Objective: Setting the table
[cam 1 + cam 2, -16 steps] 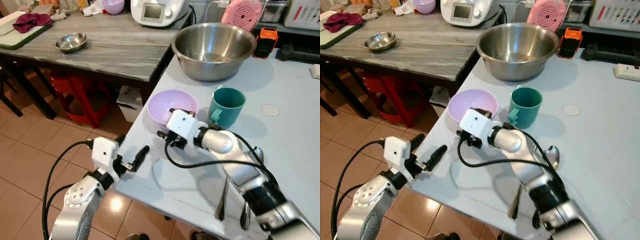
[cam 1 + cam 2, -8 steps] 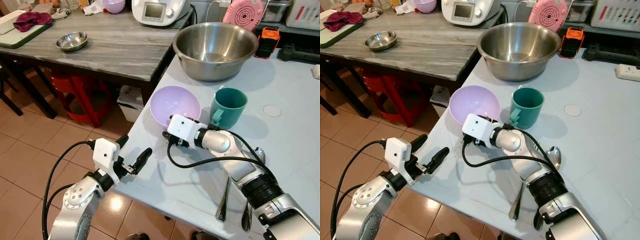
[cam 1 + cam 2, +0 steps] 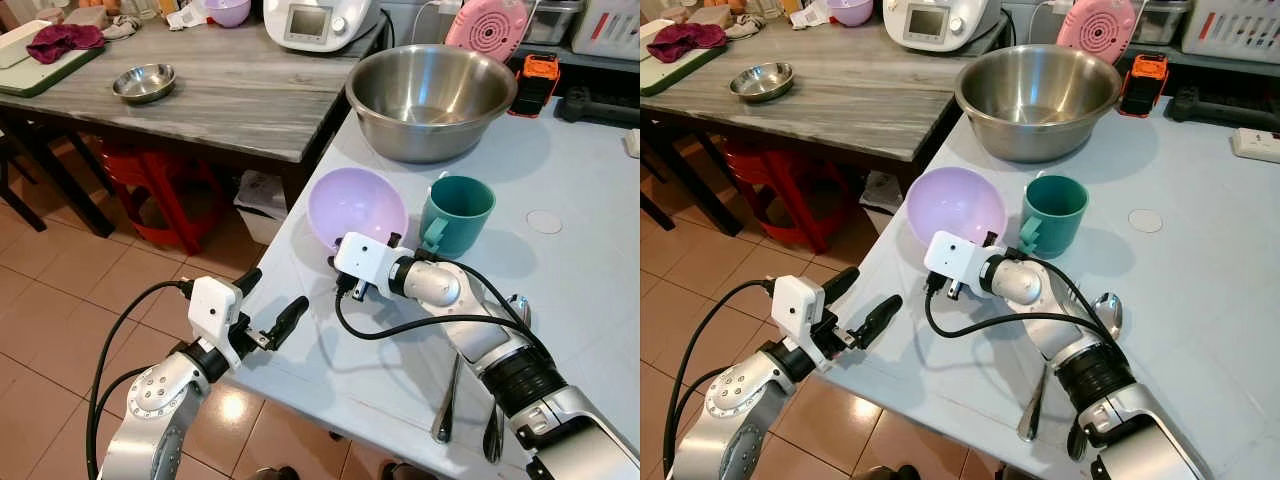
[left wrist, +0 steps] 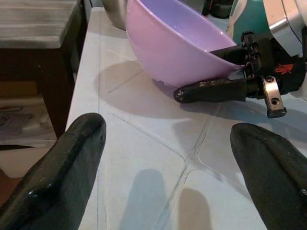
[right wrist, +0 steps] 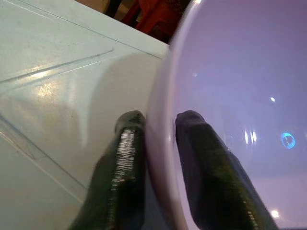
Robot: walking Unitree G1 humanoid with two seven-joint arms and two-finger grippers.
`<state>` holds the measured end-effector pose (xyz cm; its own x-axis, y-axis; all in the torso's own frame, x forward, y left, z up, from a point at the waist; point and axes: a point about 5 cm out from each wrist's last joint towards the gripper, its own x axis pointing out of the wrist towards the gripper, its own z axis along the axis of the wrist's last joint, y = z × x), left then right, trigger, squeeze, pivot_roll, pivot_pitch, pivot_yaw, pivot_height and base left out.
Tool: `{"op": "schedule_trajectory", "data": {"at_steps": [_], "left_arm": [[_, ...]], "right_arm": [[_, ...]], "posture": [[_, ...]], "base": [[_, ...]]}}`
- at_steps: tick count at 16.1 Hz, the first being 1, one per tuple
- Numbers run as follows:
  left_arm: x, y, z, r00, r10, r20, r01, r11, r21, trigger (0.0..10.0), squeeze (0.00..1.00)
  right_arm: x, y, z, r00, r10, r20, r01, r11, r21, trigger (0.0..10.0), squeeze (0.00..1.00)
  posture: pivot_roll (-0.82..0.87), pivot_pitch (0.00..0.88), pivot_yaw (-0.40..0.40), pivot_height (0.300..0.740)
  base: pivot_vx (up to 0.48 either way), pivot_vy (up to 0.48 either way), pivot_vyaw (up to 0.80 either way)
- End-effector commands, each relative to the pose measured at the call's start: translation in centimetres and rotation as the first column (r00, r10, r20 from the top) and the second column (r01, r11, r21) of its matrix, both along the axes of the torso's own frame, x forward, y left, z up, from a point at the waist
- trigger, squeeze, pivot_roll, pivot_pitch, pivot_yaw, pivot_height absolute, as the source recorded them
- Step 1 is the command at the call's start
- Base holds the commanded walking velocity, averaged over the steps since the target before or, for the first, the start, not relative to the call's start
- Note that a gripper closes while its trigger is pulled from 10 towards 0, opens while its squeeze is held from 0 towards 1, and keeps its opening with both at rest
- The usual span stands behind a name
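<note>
A pale purple bowl (image 3: 355, 203) stands tilted on its edge at the near left of the light blue table (image 3: 580, 270). My right gripper (image 3: 345, 262) is shut on its near rim, one finger (image 5: 125, 148) outside and one finger (image 5: 196, 143) inside. A teal mug (image 3: 456, 212) stands upright just right of the bowl. Two metal spoons (image 3: 446, 398) lie near the front edge by my right forearm. My left gripper (image 3: 270, 302) hovers open at the table's front-left edge, pointing at the bowl (image 4: 172, 45) with nothing between its fingers (image 4: 72, 158).
A large steel mixing bowl (image 3: 430, 95) sits behind the mug. To the left stands a wooden table (image 3: 230, 100) with a small steel bowl (image 3: 143, 82) and a white appliance (image 3: 320, 22); a red stool (image 3: 160, 195) is under it. An orange-black device (image 3: 533, 82) lies at the back.
The right gripper has tipped the purple bowl up from flat onto its edge, its opening now facing me. The left gripper has barely moved.
</note>
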<state>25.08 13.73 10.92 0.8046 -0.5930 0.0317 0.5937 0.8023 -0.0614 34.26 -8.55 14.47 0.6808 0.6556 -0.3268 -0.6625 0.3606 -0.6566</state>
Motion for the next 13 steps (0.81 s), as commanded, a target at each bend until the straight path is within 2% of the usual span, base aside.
{"op": "schedule_trajectory", "data": {"at_steps": [1, 4, 7, 8, 10, 11, 12, 13], "left_arm": [[-0.1, 0.4, 0.0, 1.0, -0.002, 0.002, 0.002, 1.0, 0.008, 10.0, 0.0], [-0.1, 0.4, 0.0, 1.0, 0.001, 0.005, -0.001, 1.0, 0.004, 10.0, 0.0], [0.5, 1.0, 0.0, 0.996, 0.094, 0.01, -0.094, 0.995, 0.022, 10.0, 0.0], [0.9, 1.3, 0.0, 0.99, 0.138, 0.013, -0.138, 0.99, 0.034, 10.0, 0.0], [2.0, 1.9, 0.5, 0.978, 0.208, 0.018, -0.208, 0.978, 0.019, 10.0, 0.0], [2.3, 2.0, 0.7, 0.975, 0.222, 0.019, -0.222, 0.975, 0.011, 10.0, 0.0], [2.6, 2.3, 0.9, 0.97, 0.24, 0.035, -0.241, 0.971, 0.015, 10.0, 0.0], [3.0, 2.5, 1.1, 0.965, 0.261, 0.039, -0.261, 0.965, 0.006, 10.0, 0.0]], "right_arm": [[0.2, 0.2, 0.7, 1.0, 0.007, 0.031, -0.007, 1.0, 0.011, 0.0, 0.0], [0.2, 0.2, 1.0, 0.998, -0.008, 0.056, 0.005, 0.999, 0.048, 0.0, 0.0], [0.3, 0.3, 2.0, 0.993, -0.048, 0.11, 0.033, 0.99, 0.138, 0.0, 0.0], [0.2, 0.4, 2.5, 0.99, -0.057, 0.131, 0.032, 0.982, 0.188, 0.0, 0.0], [-0.4, 0.9, 4.1, 0.983, -0.091, 0.161, 0.028, 0.935, 0.355, 0.0, 0.0], [-0.7, 0.9, 4.3, 0.98, -0.104, 0.168, 0.03, 0.919, 0.392, 2.2, 0.0], [-1.1, 1.0, 4.6, 0.978, -0.129, 0.161, 0.044, 0.892, 0.449, 10.0, 0.0], [-1.7, 1.0, 4.8, 0.974, -0.157, 0.166, 0.053, 0.862, 0.505, 10.0, 0.0]], "posture": [[-0.12, 0.14, 0.099, 0.74], [-0.12, 0.139, 0.101, 0.74], [-0.12, 0.134, 0.098, 0.74], [-0.12, 0.131, 0.097, 0.74], [-0.12, 0.126, 0.093, 0.74], [-0.13, 0.124, 0.089, 0.74], [-0.13, 0.123, 0.088, 0.74], [-0.13, 0.122, 0.088, 0.74]], "base": [[0.0, 0.0, 0.0], [0.0, 0.0, 0.0], [0.0, 0.0, 0.0], [0.0, 0.0, 0.0], [0.0, 0.0, 0.0], [0.0, 0.0, 0.0], [0.0, 0.0, 0.0], [0.0, 0.0, 0.0]]}}
